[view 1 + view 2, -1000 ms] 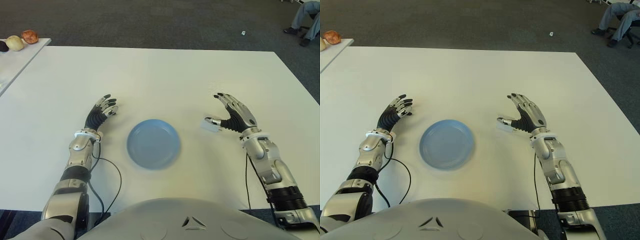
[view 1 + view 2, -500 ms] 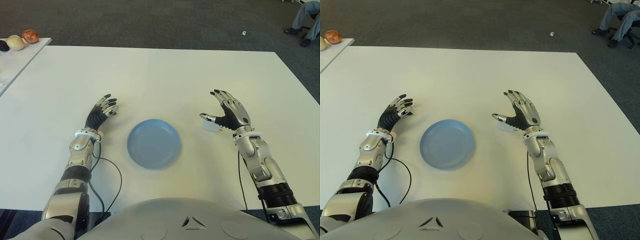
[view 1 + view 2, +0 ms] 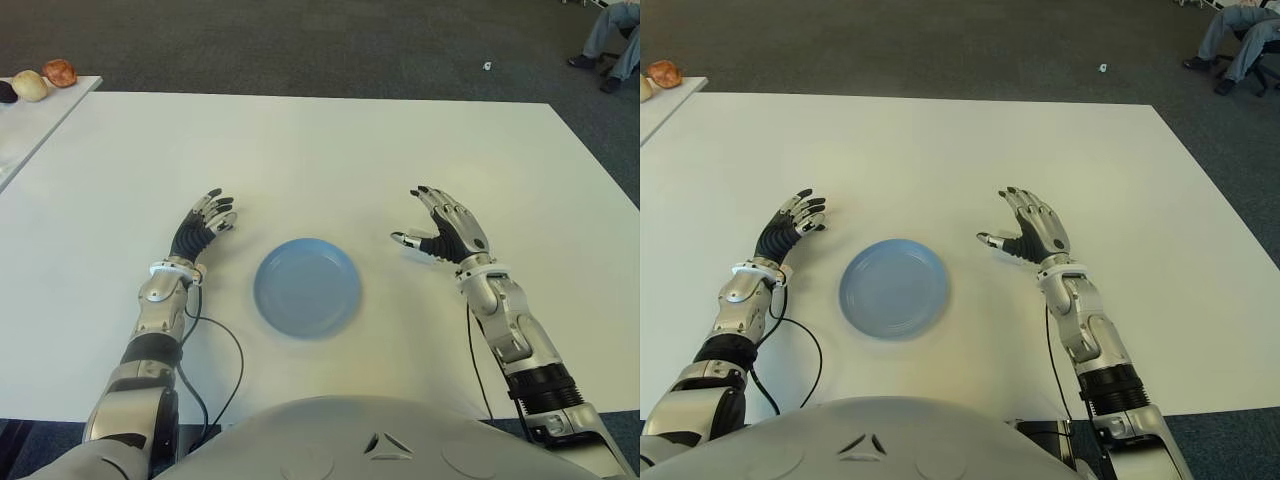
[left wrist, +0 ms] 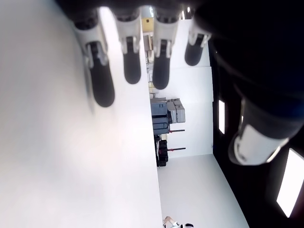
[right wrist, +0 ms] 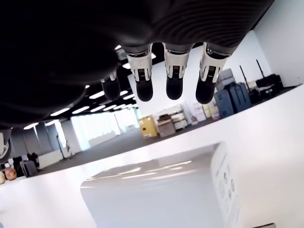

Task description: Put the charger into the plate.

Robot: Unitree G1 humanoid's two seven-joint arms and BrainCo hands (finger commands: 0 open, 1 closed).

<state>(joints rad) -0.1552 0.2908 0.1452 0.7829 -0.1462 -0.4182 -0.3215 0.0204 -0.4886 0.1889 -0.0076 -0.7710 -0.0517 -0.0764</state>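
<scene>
R hand (image 3: 447,234) fingers spread, gripping nothing, over white charger (image 5: 161,192) at blue plate's (image 3: 307,286) 3 o'clock; L hand (image 3: 200,226) relaxed at 9.

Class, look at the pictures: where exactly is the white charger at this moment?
The charger lies on the white table, right of the blue plate, under the open right hand. The eye views mostly hide it; the right wrist view shows it clearly.

A white, box-shaped charger (image 5: 161,192) with small grey markings printed on one side face is seen lying flat on the table just beneath the spread fingers of the right hand (image 3: 447,232), untouched. A round blue plate (image 3: 307,287) lies empty beside that hand, toward the left hand.
</scene>
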